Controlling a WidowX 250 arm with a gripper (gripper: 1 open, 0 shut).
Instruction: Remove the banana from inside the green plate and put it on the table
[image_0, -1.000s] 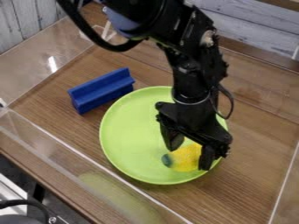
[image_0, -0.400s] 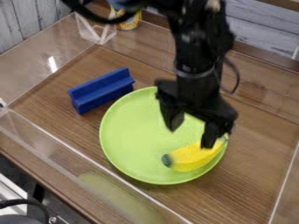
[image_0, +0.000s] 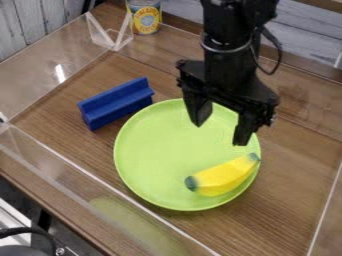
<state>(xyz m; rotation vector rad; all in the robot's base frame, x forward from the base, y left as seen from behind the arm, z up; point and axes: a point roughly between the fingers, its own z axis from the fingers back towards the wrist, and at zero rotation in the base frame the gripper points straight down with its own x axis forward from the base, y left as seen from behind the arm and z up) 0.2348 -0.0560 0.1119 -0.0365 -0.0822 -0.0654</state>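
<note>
The banana (image_0: 226, 176) is small and yellow with a dark green tip. It lies inside the green plate (image_0: 154, 150), near the plate's front right rim. My gripper (image_0: 225, 117) hangs open above the right half of the plate, its two dark fingers spread wide with nothing between them. It sits above and behind the banana, clear of it. The plate rests on the brown wood-grain table (image_0: 80, 70).
A blue rectangular block (image_0: 115, 103) lies on the table just left of the plate. A yellow can (image_0: 146, 17) stands at the back. Clear acrylic walls (image_0: 80, 205) border the table at the front and left.
My gripper has lifted up and back from the banana, staying open. The banana stays in the plate and is now fully visible.
</note>
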